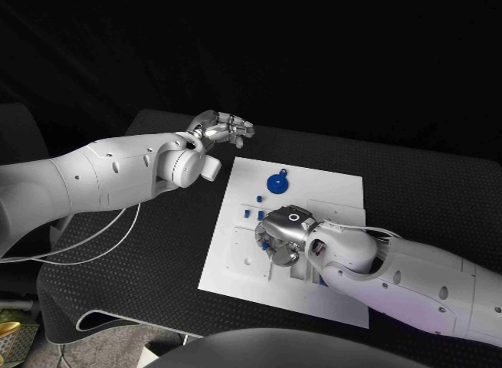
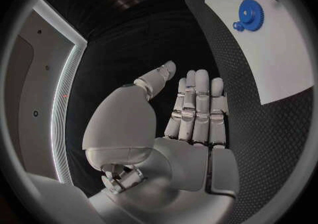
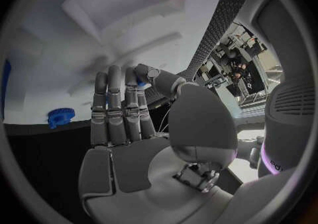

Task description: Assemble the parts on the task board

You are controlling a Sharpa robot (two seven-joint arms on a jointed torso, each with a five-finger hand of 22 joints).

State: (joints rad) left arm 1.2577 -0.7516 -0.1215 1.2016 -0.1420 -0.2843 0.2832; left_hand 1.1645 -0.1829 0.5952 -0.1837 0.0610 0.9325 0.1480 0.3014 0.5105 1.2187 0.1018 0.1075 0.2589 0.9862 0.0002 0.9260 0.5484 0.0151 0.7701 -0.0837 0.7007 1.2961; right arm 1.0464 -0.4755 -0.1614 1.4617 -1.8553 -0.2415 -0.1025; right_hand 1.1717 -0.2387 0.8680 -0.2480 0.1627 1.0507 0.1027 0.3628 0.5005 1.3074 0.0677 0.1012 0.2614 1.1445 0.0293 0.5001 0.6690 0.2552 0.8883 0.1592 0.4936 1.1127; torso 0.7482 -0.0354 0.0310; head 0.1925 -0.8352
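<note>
My right hand point(image 1: 282, 234) is hovering low over the near middle of the task board point(image 1: 328, 188), and it is covering most of what lies beneath it; in the right wrist view a small blue part point(image 3: 140, 82) is peeking out between my thumb and a fingertip, so I am pinching it, though its shape is too hidden to name. Small blue pieces point(image 1: 254, 208) are lying just beside that hand, too small to make out. Farther up the board the blue gear point(image 1: 277, 183) is resting flat. Beyond the board's far left corner, my left hand point(image 1: 220, 128) is hanging released, holding nothing.
</note>
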